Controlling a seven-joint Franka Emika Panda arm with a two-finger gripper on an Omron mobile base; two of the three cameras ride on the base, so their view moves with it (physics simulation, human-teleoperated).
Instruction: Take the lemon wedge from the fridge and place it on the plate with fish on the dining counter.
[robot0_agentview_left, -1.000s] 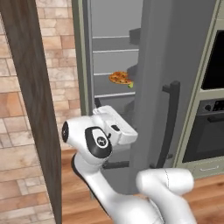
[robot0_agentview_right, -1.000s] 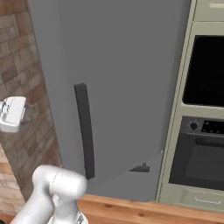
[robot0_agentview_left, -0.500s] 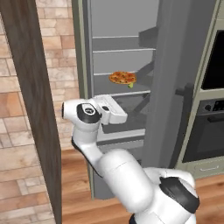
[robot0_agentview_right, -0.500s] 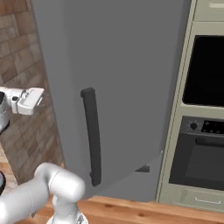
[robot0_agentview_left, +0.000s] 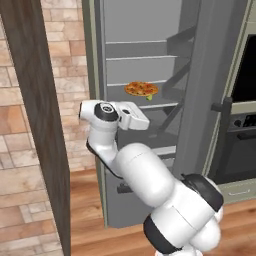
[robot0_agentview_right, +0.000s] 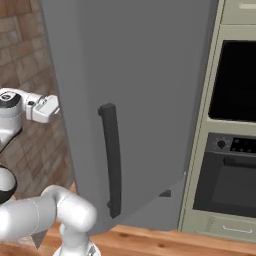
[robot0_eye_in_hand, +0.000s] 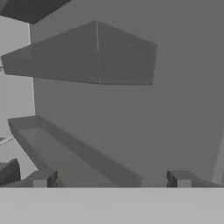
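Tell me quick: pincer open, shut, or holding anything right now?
Pincer: open, holding nothing; its two dark fingertips stand wide apart, facing the tall matte grey fridge's inner door bins.

Inside the tall matte grey fridge (robot0_agentview_left: 150, 30), its door swung open, pale flat shelves (robot0_agentview_left: 150, 106) run across the grey interior one above another. On the middle shelf lies a round orange-topped pizza (robot0_agentview_left: 141, 89), and a tiny yellow-green lemon wedge (robot0_agentview_left: 149, 97) sits on the same shelf, touching the pizza's front right edge. The fridge stands on a warm brown wooden plank floor (robot0_agentview_left: 90, 200).
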